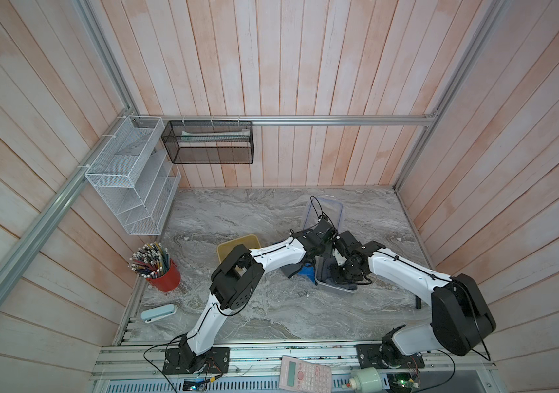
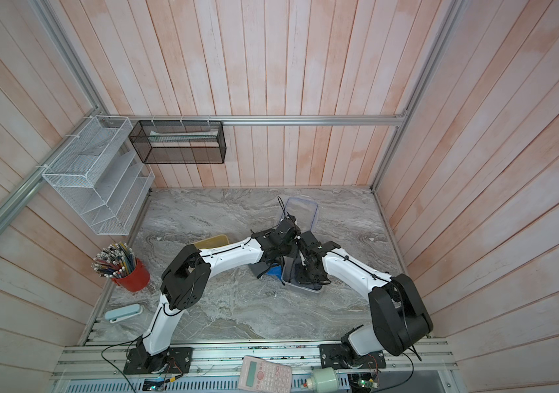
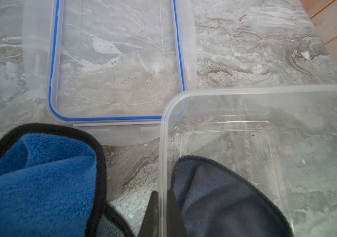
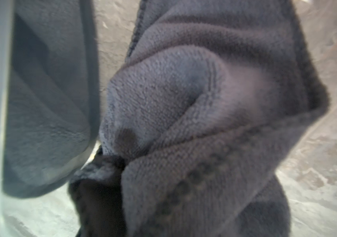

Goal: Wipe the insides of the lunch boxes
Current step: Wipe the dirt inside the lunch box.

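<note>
The clear lunch box (image 1: pixel 337 290) (image 3: pixel 245 90) stands open at the table's middle right. My left gripper (image 3: pixel 163 207) is shut on its near side wall, one finger inside and one outside. A grey cloth (image 3: pixel 214 195) (image 4: pixel 184 102) lies bunched inside the box, and my right gripper (image 1: pixel 342 273) is down in the box, shut on it; the cloth hides its fingers in the right wrist view. The blue-rimmed clear lid (image 1: pixel 325 211) (image 3: pixel 54 61) lies flat behind the box. The yellow lunch box (image 1: pixel 237 246) sits to the left, partly behind my left arm.
A blue cloth with a black edge (image 1: pixel 306 271) (image 3: pixel 40 184) lies just left of the clear box. A red cup of pencils (image 1: pixel 164 277) and a pale blue case (image 1: pixel 158 313) are at the left edge. Wire racks (image 1: pixel 135 177) hang on the left wall.
</note>
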